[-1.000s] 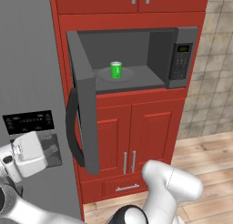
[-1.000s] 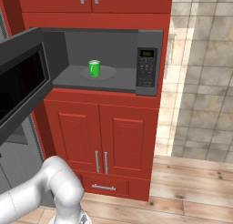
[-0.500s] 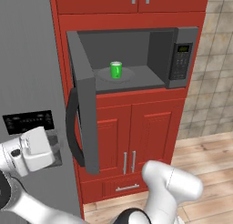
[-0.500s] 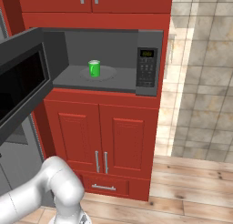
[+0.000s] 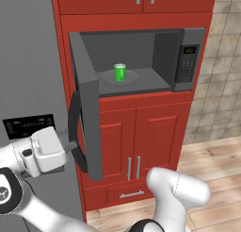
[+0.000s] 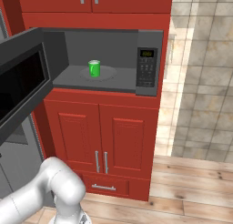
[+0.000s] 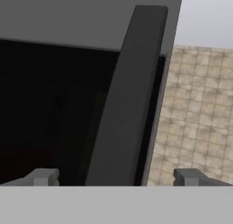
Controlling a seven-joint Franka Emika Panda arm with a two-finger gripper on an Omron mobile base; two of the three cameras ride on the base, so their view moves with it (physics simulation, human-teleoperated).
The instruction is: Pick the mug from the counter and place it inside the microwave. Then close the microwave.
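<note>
Inside, we see the mug (image 5: 120, 72) standing upright on the round plate (image 5: 133, 78) of the microwave (image 5: 188, 61), near the middle of the cavity floor; from the right base view the mug (image 6: 94, 68) sits a little left of the button panel (image 6: 146, 68) with its small green display. The microwave door (image 5: 89, 118) hangs wide open, swung out to the left, its dark glass (image 6: 18, 86) facing the right base camera. The curved black handle (image 5: 74, 132) runs down the door's outer face.

Our tool (image 7: 116, 176) is at that handle: in the hand view the handle (image 7: 129, 95) rises as a broad dark bar between the two finger tips (image 7: 43, 177), which stand well apart on either side of it, not clamped on it. From the left base view the white hand (image 5: 44, 151) sits just beside the handle, to its left, in front of the grey fridge (image 5: 28, 61); we cannot tell there whether it touches.

Red cabinet doors (image 6: 98, 136) lie below the microwave, above a wooden floor (image 6: 195, 191), with a tiled wall (image 6: 205, 73) to the right.
</note>
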